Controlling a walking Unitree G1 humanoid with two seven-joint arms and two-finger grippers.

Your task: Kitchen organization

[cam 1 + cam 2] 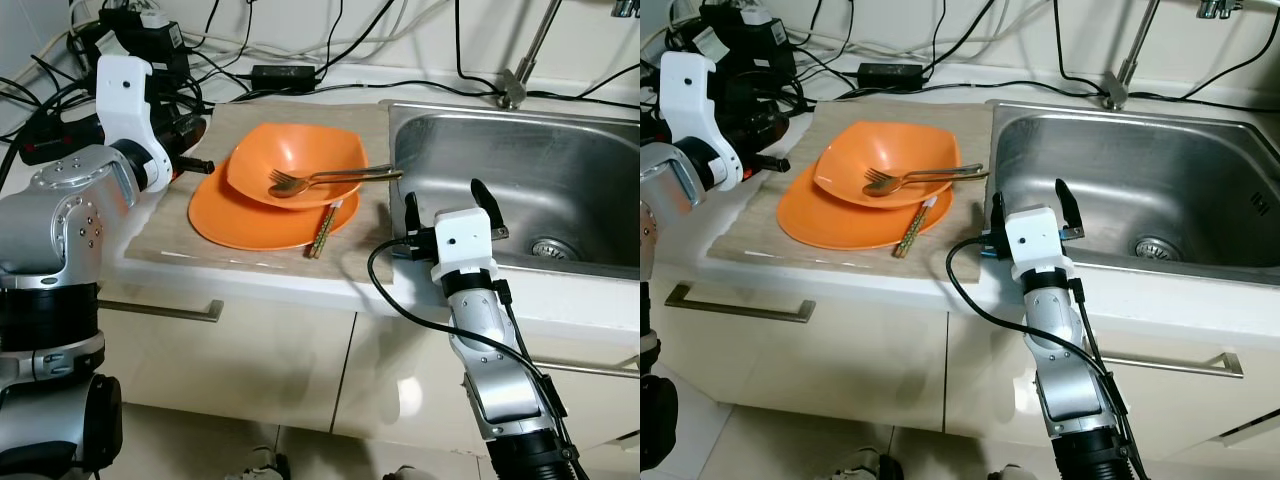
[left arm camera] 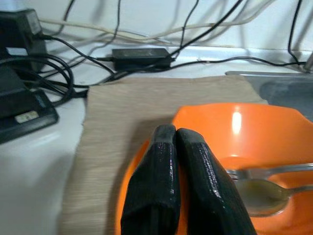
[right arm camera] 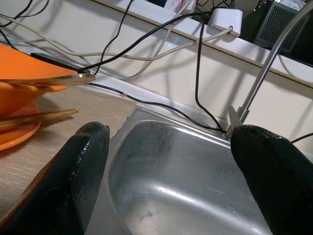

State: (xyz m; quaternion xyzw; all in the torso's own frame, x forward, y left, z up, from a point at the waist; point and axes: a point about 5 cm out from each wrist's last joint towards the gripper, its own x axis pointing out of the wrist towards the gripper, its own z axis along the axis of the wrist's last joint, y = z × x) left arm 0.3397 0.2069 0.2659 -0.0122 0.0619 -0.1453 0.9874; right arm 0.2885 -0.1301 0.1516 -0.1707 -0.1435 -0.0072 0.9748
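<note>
Two dishes: square orange bowl (image 1: 295, 160) stacked on round orange plate (image 1: 255, 215), on the beige mat (image 1: 180, 235) left of the steel sink (image 1: 520, 190).
Cutlery: metal fork (image 1: 300, 180) and spoon in the bowl, handles overhanging toward the sink; chopsticks (image 1: 325, 230) on the plate.
Left gripper (image 2: 178, 186): clenched, empty, beside the plate's left rim.
Right gripper (image 1: 450, 205): spread wide, empty, at the sink's front-left corner.
Risk: lifting the bowl could tip the overhanging cutlery out; closed fingers may just shove the stack.

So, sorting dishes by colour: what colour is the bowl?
Orange, like the plate beneath; the bowl shows best in the left eye view.
</note>
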